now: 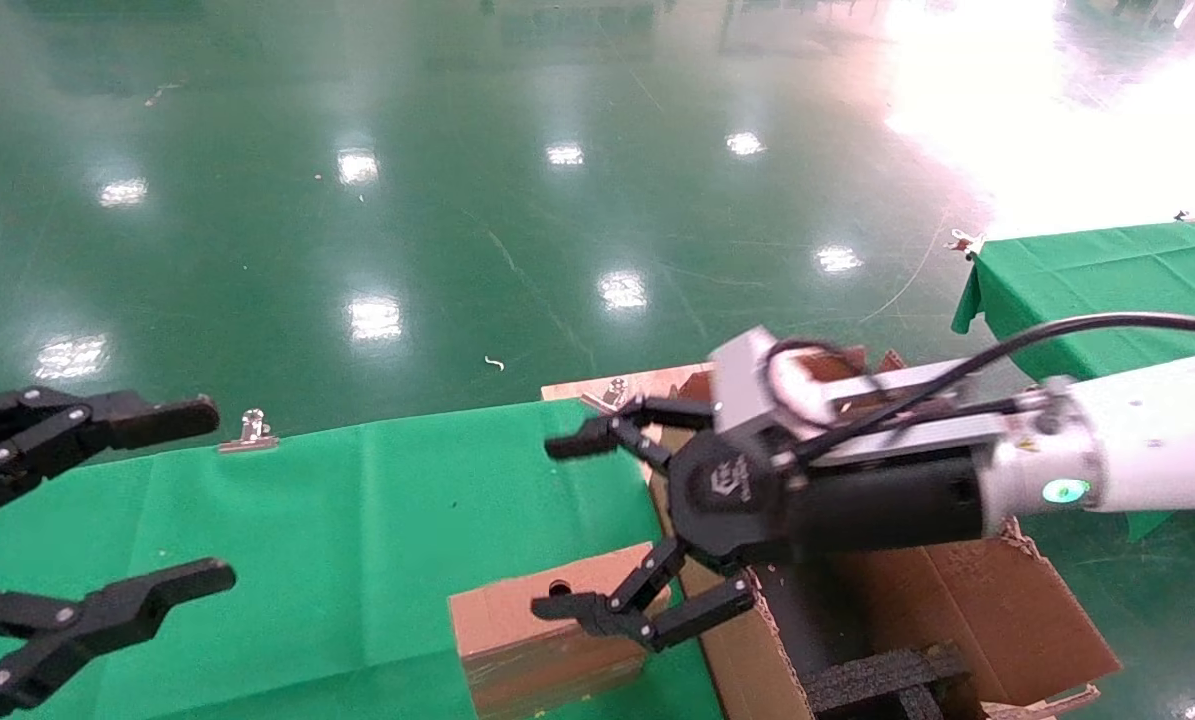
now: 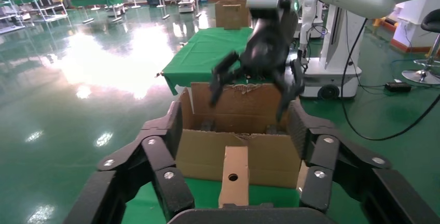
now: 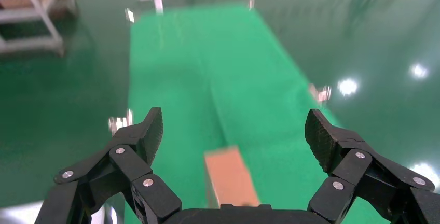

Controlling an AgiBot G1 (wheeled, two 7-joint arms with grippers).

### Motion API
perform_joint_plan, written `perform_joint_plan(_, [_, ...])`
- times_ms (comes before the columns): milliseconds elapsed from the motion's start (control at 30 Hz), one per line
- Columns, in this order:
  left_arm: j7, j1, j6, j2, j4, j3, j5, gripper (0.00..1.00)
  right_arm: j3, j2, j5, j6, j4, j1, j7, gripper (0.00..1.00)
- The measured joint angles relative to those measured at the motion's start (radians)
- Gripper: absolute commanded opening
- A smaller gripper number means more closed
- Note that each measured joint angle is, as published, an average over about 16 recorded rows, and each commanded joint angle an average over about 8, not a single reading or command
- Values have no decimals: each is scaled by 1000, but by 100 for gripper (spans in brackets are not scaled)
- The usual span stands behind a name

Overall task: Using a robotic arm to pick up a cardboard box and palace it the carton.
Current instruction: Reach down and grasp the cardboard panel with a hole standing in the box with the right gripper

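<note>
The small brown cardboard box (image 1: 527, 630) with a round hole lies on the green cloth, just left of the carton (image 1: 987, 600). The carton is large, with torn flaps and black foam inside. My right gripper (image 1: 569, 525), on the white robotic arm (image 1: 1137, 450), hovers open above the box with one finger on each side of it. From the right wrist the box (image 3: 231, 177) shows below and between the spread fingers of that gripper (image 3: 234, 125). My left gripper (image 1: 205, 495) hangs open at the table's left. Its wrist view looks past its own gripper (image 2: 234, 117) at the box (image 2: 233, 175), the carton (image 2: 202, 154) and the right gripper (image 2: 249, 105).
The green-clothed table (image 1: 357, 520) holds the box; a metal clip (image 1: 249, 430) pins its far edge. A second green table (image 1: 1107, 270) stands at the back right. Glossy green floor surrounds everything. A white robot base (image 2: 332, 53) and cables stand behind the carton.
</note>
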Motion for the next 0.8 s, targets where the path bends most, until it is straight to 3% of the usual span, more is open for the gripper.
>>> perform_joint_plan(333, [0, 0, 0, 0, 0, 0, 0, 0, -172, -120, -257, -53, -65, 161, 17, 100])
perform_joint_plan(800, [0, 0, 0, 0, 0, 0, 0, 0, -388, -245, -483, -63, -126, 320, -39, 100])
